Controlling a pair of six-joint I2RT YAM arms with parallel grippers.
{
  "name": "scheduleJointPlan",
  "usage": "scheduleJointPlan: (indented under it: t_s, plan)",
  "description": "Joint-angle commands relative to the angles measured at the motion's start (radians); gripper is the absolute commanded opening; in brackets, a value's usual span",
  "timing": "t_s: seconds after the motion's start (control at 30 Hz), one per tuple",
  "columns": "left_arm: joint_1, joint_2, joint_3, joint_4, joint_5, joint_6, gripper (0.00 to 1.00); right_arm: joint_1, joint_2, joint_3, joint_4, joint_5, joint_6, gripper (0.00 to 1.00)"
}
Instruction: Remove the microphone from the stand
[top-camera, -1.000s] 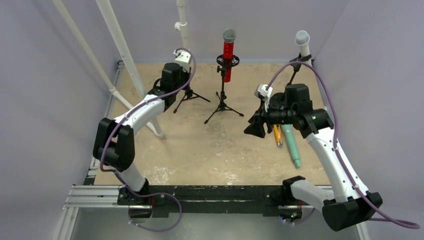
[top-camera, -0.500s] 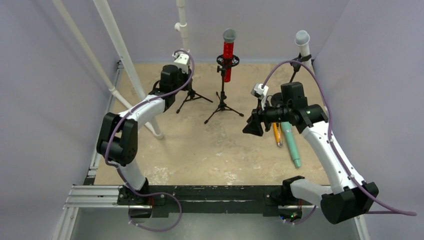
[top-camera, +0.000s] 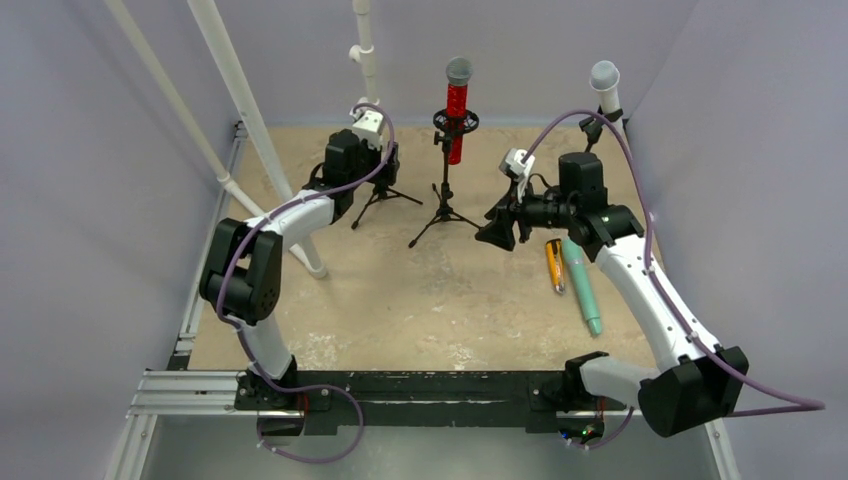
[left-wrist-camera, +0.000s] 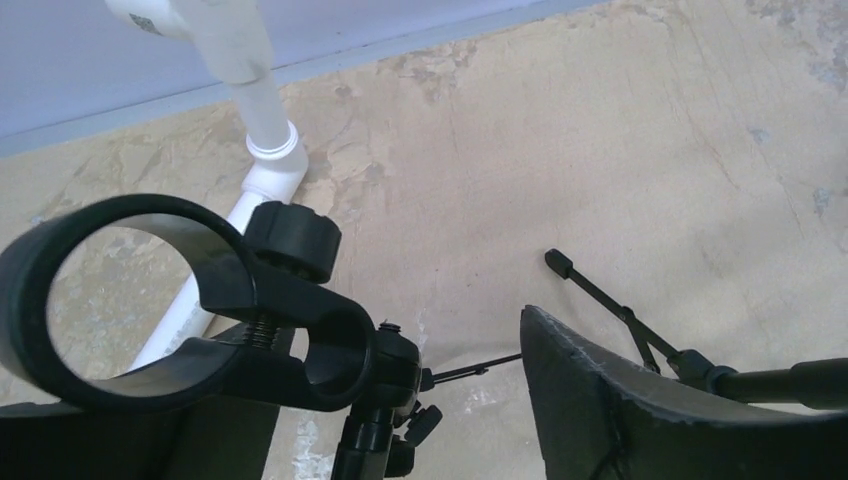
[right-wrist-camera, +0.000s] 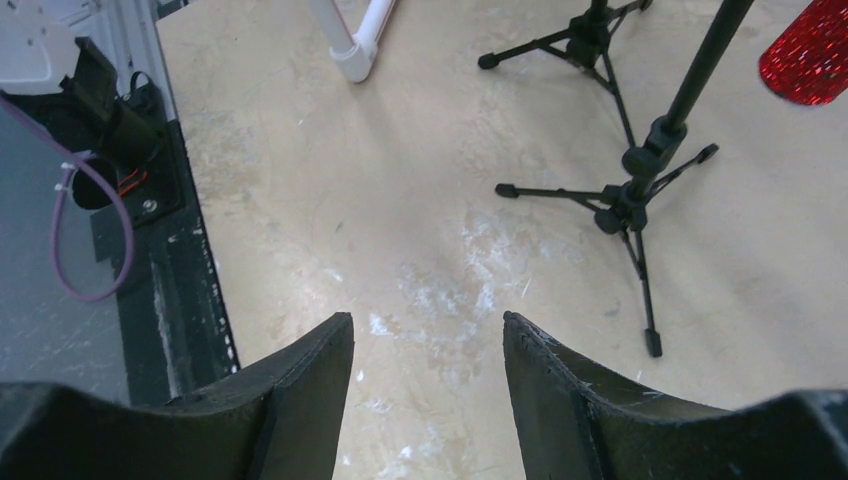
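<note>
Loosely spread, left hand (left-wrist-camera: 395, 395) around stand clip (left-wrist-camera: 215, 270), perhaps touching; right hand (right-wrist-camera: 428, 330) spread, empty.

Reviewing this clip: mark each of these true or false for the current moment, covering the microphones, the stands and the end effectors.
1. The red microphone sits in the middle stand. True.
2. The right end effector grips the teal microphone. False: that microphone lies on the table, and the end effector is open and empty.
3. The clip on the left stand is empty. True.
4. The white microphone lies flat on the table. False: it stands in the far right stand.
</note>
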Motion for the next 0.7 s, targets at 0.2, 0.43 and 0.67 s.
scheduleJointPlan:
  t_s: [0.2, 0.43, 0.67]
  plan:
    - [0.006, -0.16, 0.052, -0.14, 0.137, -0.004, 0.98, 0.006, 0.077, -0.055, 0.423, 0.084, 0.133, 0.56]
    - [0.003, -0.274, 0.112, -0.34, 0.376, -0.093, 0.97, 0.006, 0.07, -0.087, 0.49, 0.19, 0.168, 0.56]
    - [-0.069, -0.336, 0.132, -0.391, 0.453, -0.108, 0.95, 0.005, 0.045, -0.092, 0.488, 0.234, 0.224, 0.56]
